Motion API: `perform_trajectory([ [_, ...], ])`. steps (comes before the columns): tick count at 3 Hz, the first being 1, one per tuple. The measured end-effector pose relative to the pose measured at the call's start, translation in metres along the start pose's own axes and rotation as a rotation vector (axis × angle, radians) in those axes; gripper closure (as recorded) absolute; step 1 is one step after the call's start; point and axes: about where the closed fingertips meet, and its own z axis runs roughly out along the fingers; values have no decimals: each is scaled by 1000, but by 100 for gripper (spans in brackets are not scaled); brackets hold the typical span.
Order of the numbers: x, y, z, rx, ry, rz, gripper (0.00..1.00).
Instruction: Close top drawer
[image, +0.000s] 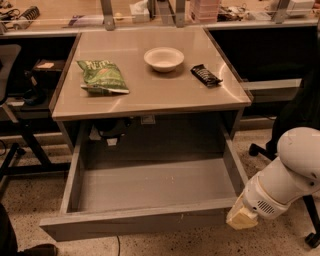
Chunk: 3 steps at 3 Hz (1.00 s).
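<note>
The top drawer (150, 185) is a wide, deep grey drawer pulled far out from under the desk, and it holds a dark object with white parts at the back left. Its flat front panel (135, 224) faces the camera along the bottom of the view. My gripper (241, 218) is at the end of the white arm at the lower right. Its pale tip sits at the right end of the drawer's front panel, close to or touching it.
The desk top (150, 90) holds a green chip bag (102, 76), a white bowl (163, 58) and a dark snack bar (206, 75). An office chair base (260, 150) stands at the right. Another chair and a frame (15, 125) stand at the left.
</note>
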Motion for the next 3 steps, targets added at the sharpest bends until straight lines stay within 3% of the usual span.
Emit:
perform_trajectory([
  [2, 0, 0, 0, 0, 0, 0, 11],
  [3, 0, 0, 0, 0, 0, 0, 0],
])
